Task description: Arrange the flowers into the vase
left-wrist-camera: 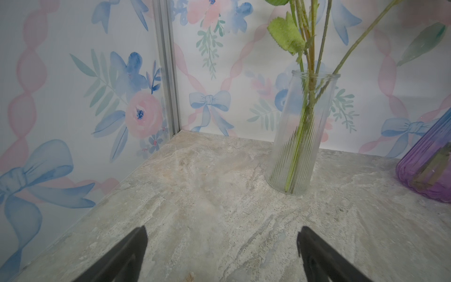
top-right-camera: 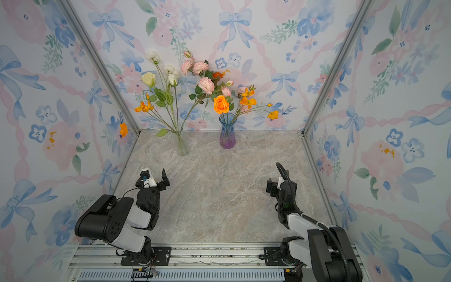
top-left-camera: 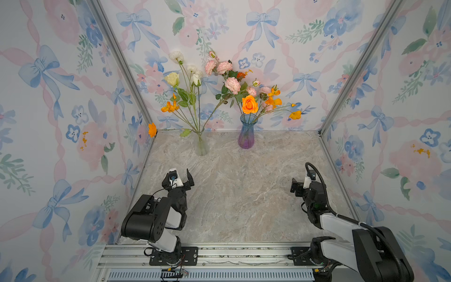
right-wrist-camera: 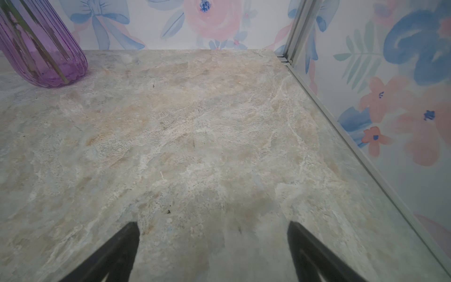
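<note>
Two vases stand near the back wall. The clear ribbed glass vase [top-left-camera: 201, 146] [top-right-camera: 182, 146] [left-wrist-camera: 297, 136] holds white, cream and orange flowers [top-left-camera: 192, 97] on long green stems, and one orange bloom [top-left-camera: 152, 129] leans out to the left wall. The purple-and-blue vase [top-left-camera: 246, 136] [top-right-camera: 227, 136] [right-wrist-camera: 41, 53] holds an orange rose [top-left-camera: 249, 104], orange blooms and pink ruffled ones. My left gripper [top-left-camera: 181, 178] [left-wrist-camera: 222, 230] is open and empty, well in front of the clear vase. My right gripper [top-left-camera: 301, 183] [right-wrist-camera: 212, 224] is open and empty at the right, near the front.
The marble tabletop [top-left-camera: 239, 195] is boxed in by wallpapered walls on three sides, with aluminium posts [top-left-camera: 122, 61] [top-left-camera: 358, 68] at the back corners. An aluminium rail [top-left-camera: 244, 254] along the front edge carries both arm bases.
</note>
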You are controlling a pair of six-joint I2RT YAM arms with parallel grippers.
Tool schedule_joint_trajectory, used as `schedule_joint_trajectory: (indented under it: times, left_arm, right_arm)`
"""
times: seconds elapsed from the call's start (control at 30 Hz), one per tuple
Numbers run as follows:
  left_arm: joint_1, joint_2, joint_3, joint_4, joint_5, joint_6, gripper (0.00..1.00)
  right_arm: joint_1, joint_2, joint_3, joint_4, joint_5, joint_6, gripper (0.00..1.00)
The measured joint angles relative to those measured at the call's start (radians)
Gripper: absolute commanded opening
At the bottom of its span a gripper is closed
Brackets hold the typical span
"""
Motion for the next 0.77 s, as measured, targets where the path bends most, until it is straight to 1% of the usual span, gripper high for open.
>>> schedule_joint_trajectory:
  times: [0.1,0.2,0.23,0.3,0.47,0.77]
  left_arm:
    - [-0.006,0.001,0.008,-0.011,-0.005,0.001,0.98]
    - [-0.013,0.001,0.011,-0.013,-0.011,0.005,0.98]
    - [-0.016,0.001,0.013,-0.016,-0.014,0.008,0.98]
    - [-0.021,0.002,0.015,-0.019,-0.018,0.011,0.98]
    - [-0.024,0.006,0.024,-0.028,-0.025,0.016,0.98]
    - [-0.031,0.006,0.058,-0.078,-0.025,0.027,0.98]
  right_arm:
    - [0.006,0.143,0.023,0.133,-0.033,-0.043,0.97]
    - [0.016,0.285,0.039,0.275,-0.038,-0.071,0.97]
    - [0.021,0.308,0.042,0.284,-0.035,-0.076,0.97]
    - [0.019,0.309,0.066,0.249,-0.031,-0.078,0.97]
    - [-0.031,0.305,0.187,0.194,-0.039,-0.048,0.97]
    - [-0.024,0.3,0.188,0.179,0.024,-0.03,0.97]
